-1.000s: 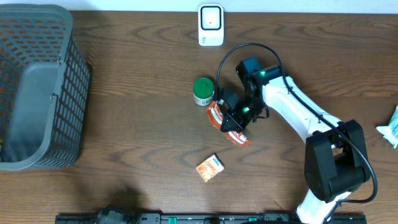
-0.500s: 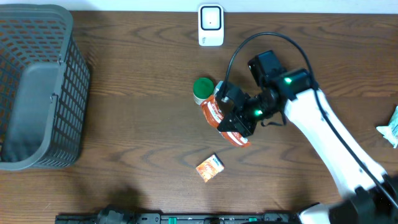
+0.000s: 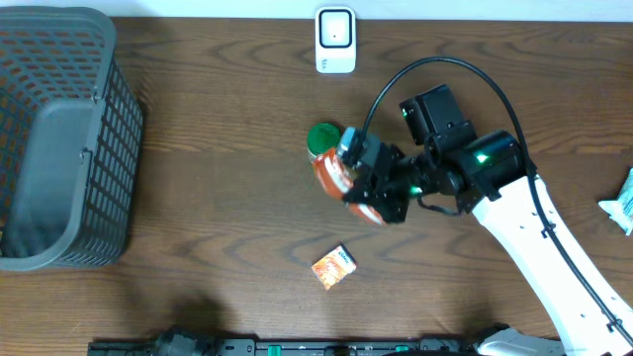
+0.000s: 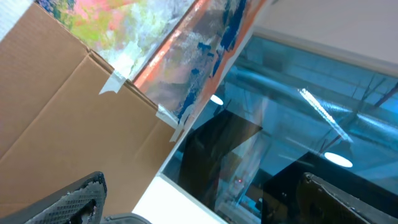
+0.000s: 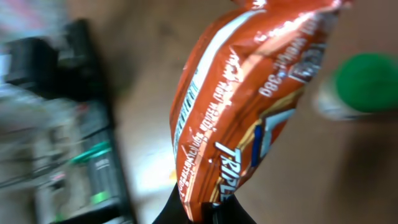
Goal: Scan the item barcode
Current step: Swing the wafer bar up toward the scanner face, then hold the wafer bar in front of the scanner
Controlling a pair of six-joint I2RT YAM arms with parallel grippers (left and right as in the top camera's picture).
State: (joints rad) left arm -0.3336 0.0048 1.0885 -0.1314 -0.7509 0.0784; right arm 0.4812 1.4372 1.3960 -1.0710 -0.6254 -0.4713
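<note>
Over mid-table, the right gripper pinches an orange pouch beside a green-lidded jar; only its wrist view shows the lettering. Left gripper gapes, empty.

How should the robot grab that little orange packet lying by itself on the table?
Probably from straight above. The small orange packet lies flat on the table, turned at a slant, so the fingers should twist to match and pinch its two long edges, across the narrow width. Nothing crowds it. The right gripper is busy holding the orange snack bag.
</note>
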